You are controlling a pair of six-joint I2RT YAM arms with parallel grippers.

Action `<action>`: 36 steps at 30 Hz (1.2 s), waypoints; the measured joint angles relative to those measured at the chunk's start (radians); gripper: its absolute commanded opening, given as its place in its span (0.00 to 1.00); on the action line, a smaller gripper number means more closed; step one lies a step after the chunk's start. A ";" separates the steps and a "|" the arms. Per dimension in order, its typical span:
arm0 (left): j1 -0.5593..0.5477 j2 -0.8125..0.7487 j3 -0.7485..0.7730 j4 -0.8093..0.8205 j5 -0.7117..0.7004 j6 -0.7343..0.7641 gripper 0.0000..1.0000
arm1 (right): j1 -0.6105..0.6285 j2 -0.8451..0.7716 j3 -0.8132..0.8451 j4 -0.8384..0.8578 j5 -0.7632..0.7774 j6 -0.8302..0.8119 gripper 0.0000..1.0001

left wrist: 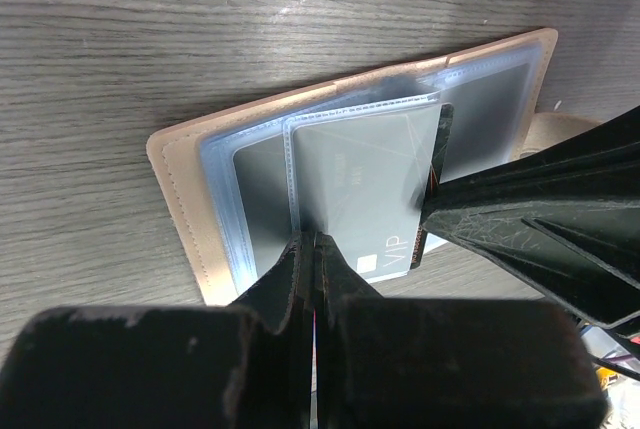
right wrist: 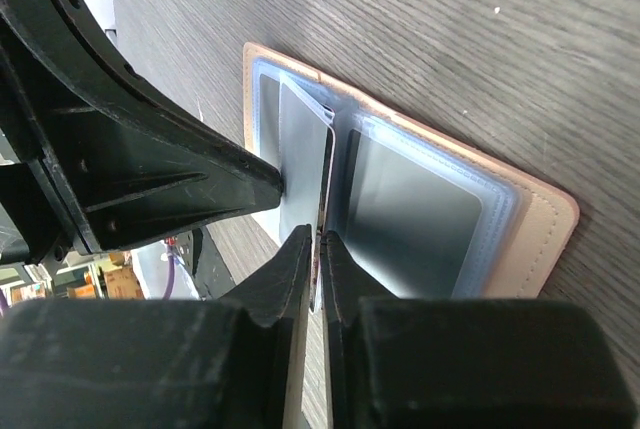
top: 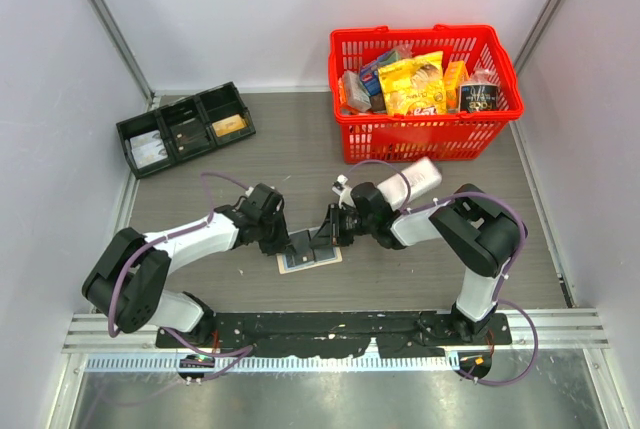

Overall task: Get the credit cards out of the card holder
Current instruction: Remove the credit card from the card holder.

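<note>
The card holder [top: 308,257] lies open toward the table's 6 o'clock; the left gripper [left wrist: 312,249], at its 9 o'clock, is clamped on a clear sleeve [left wrist: 365,179]; the right gripper [right wrist: 318,244], at 3 o'clock, has its jaws almost together around a dark card [left wrist: 443,144], and I cannot tell if it grips; no card is out yet, so nearly everything remains

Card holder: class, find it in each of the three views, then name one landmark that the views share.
Top external: card holder lies open at the middle of the table.
Left wrist: card holder fills the middle, tan border on the left.
Right wrist: card holder runs centre to right, tan border outermost.
Shared landmark: the table's grey wood grain.
</note>
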 measured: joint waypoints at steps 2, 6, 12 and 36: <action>0.000 0.000 -0.002 0.003 0.003 0.000 0.00 | 0.000 0.000 0.000 0.001 0.000 0.000 0.05; 0.001 0.000 -0.003 0.005 0.005 -0.001 0.00 | -0.001 0.000 -0.002 0.001 0.000 0.002 0.01; 0.006 -0.003 -0.009 0.011 0.012 -0.002 0.00 | -0.008 0.000 -0.005 -0.001 0.002 -0.008 0.01; 0.011 -0.011 -0.021 0.025 0.021 -0.001 0.00 | -0.019 0.000 0.002 -0.005 -0.001 -0.031 0.36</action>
